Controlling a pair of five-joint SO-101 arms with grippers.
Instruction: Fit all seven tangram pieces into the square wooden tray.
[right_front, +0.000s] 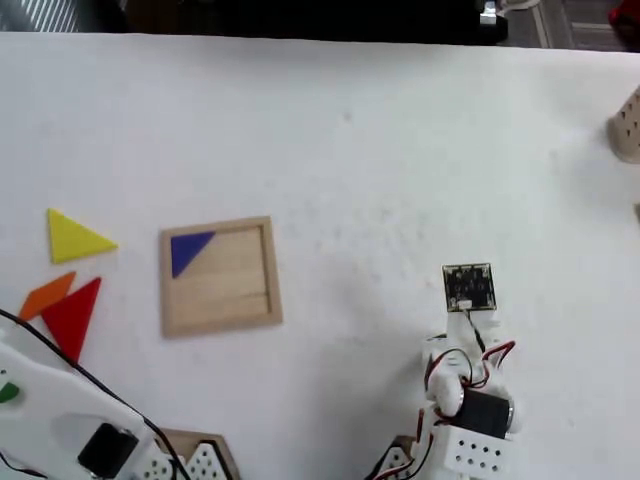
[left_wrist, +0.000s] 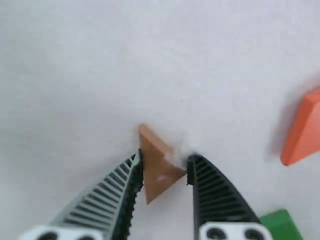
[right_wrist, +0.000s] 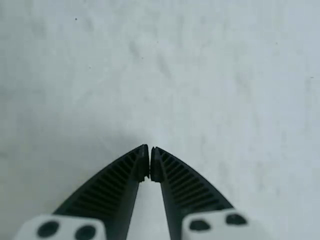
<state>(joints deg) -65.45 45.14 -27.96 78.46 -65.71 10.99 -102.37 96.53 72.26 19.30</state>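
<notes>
The brown triangle (left_wrist: 157, 170) sits between the left jaws, touching both.

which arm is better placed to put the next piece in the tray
Left. Its pincer is around a tan triangle, and the tray sits nearer that arm. The right pincer is shut over bare table.

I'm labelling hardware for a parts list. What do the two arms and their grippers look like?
Left arm and right arm: white, with black servos. The right carries red, black and white wires and a black circuit board. Right gripper: black ribbed fingers, white mounts. Left gripper: one grey finger, one black.
</notes>
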